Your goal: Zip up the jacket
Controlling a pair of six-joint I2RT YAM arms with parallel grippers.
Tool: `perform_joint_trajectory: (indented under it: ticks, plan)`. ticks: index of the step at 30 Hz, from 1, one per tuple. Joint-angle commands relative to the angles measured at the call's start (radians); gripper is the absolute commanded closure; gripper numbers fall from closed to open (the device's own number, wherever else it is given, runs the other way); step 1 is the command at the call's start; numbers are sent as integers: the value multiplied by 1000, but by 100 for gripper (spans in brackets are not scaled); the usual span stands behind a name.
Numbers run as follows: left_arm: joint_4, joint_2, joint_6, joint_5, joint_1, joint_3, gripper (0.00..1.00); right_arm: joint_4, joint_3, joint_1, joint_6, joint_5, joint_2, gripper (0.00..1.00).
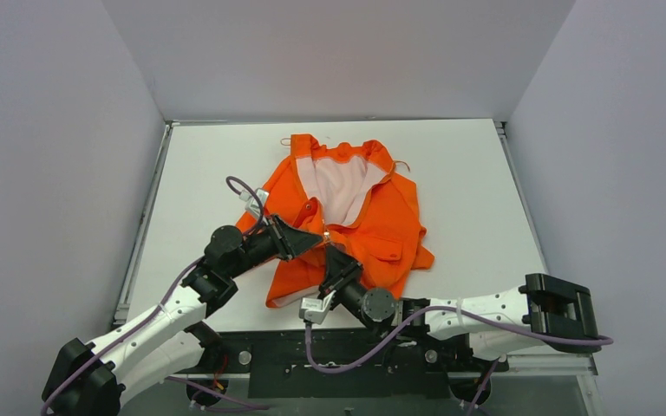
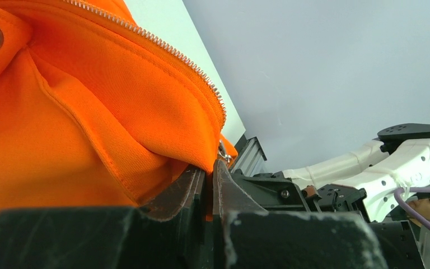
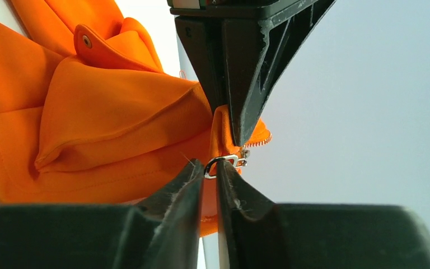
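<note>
We see the jacket [image 1: 373, 221] lying front up in the middle of the bench [image 1: 208, 165], its collar [image 1: 338, 154] toward the far edge and its hem toward the near edge. The upper front lies open, showing the pale lining [image 1: 342, 186]; lower down the two front panels meet. Both arms reach in from the near edge to that meeting point.

The left fingers [image 1: 312, 240] come in from the left side and are pressed together on the orange front edge. In the left wrist view a fold of fabric is pinched between them, with the silver zipper teeth [image 2: 162, 47] running along the edge just above.

The right fingers [image 1: 336, 263] sit closer to the near edge, almost touching the left ones. In the right wrist view their tips are closed on the small metal zipper pull [image 3: 224, 162], which sits directly beneath the tip of the left fingers. To the left in that view a pocket flap [image 3: 109, 47] with a round snap [image 3: 88, 41] lies over the orange cloth.
</note>
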Motion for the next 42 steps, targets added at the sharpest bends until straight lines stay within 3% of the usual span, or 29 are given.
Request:
perform_joint_trajectory:
  ticks: [1, 4, 10, 16, 22, 30, 42]
  plan:
    - [43, -6, 5, 19, 4, 57, 100, 77, 7, -6, 17, 15, -26, 90]
    - [44, -6, 7, 19, 6, 53, 100, 33, 17, -5, 43, 13, -53, 100]
    - [45, 2, 20, 39, 10, 50, 100, -190, 87, -30, 221, -66, -135, 100]
    - [47, 5, 43, 86, 11, 52, 100, -476, 200, -168, 462, -325, -227, 100]
    - [60, 8, 55, 136, 13, 50, 100, -614, 297, -284, 580, -481, -216, 100]
    - [53, 11, 81, 184, 12, 59, 100, -654, 343, -351, 644, -580, -199, 100]
    - [39, 5, 82, 205, 11, 49, 100, -566, 375, -369, 622, -435, -152, 100]
